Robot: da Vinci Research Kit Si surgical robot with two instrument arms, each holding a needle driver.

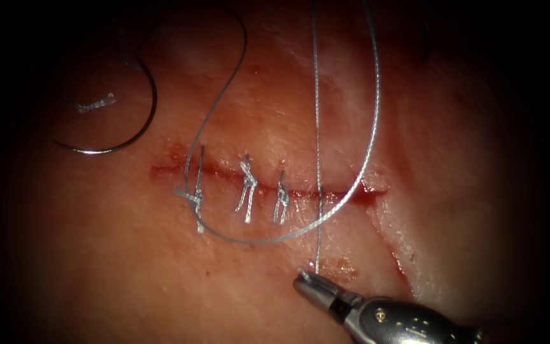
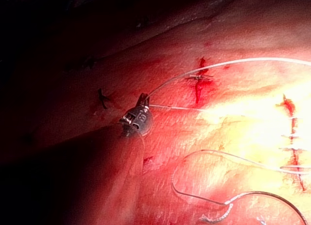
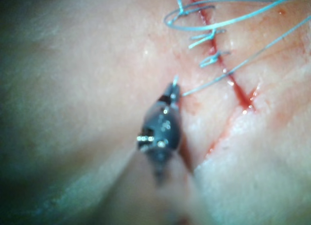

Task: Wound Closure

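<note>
The cut (image 1: 326, 193) runs left to right across the tissue (image 1: 128, 267). Three knotted stitches (image 1: 247, 185) cross its left and middle part. The curved needle (image 1: 136, 132) lies free on the tissue beyond the cut's left end, held by neither tool and not in the tissue. Its thread (image 1: 371, 127) sweeps in a wide loop over the cut. My right tool (image 1: 305, 277) is below the cut, shut on the end of a taut strand (image 1: 317, 127) that rises straight up across the cut. It grips the same thread (image 3: 204, 84) in the right wrist view (image 3: 173, 93). My left tool (image 2: 142, 104) is shut on thread (image 2: 175, 108).
Red fluid (image 1: 370, 191) pools at the cut's right end. A pale ridge of tissue (image 1: 396, 242) runs down from there beside my right tool's shaft. A short cut end of thread (image 1: 95, 103) lies inside the needle's curve. A smaller separate cut (image 2: 199, 86) is near my left tool.
</note>
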